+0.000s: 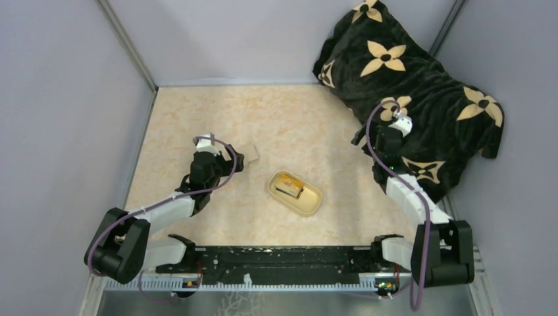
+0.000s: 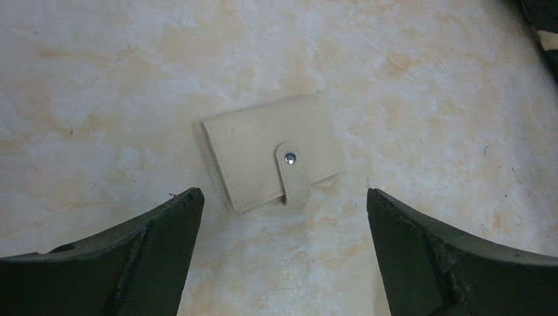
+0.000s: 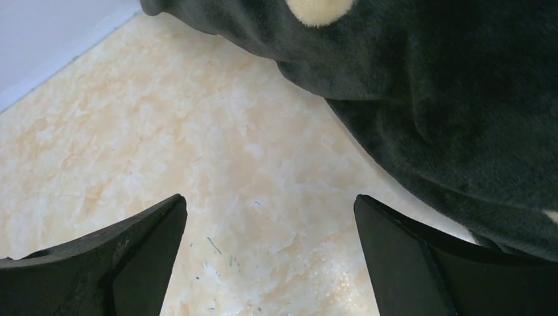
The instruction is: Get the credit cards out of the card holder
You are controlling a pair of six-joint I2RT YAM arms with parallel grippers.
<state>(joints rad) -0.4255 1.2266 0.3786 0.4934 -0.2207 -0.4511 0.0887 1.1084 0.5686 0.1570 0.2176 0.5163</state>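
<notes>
The card holder (image 2: 263, 148) lies closed on the table, tan side up, with its tab snapped shut. It also shows in the top view (image 1: 251, 153). No black credit cards are in sight. My left gripper (image 2: 283, 192) is open and empty just above the table, its tips on either side of the holder's near edge without touching it; it also shows in the top view (image 1: 239, 160). My right gripper (image 3: 270, 197) is open and empty over bare table at the right, next to the blanket; it also shows in the top view (image 1: 360, 137).
An oval cream-yellow dish (image 1: 310, 203) sits mid-table with a small orange and dark object (image 1: 289, 185) inside. A black blanket with tan flowers (image 1: 421, 85) fills the back right corner and shows in the right wrist view (image 3: 428, 99). Grey walls enclose the table.
</notes>
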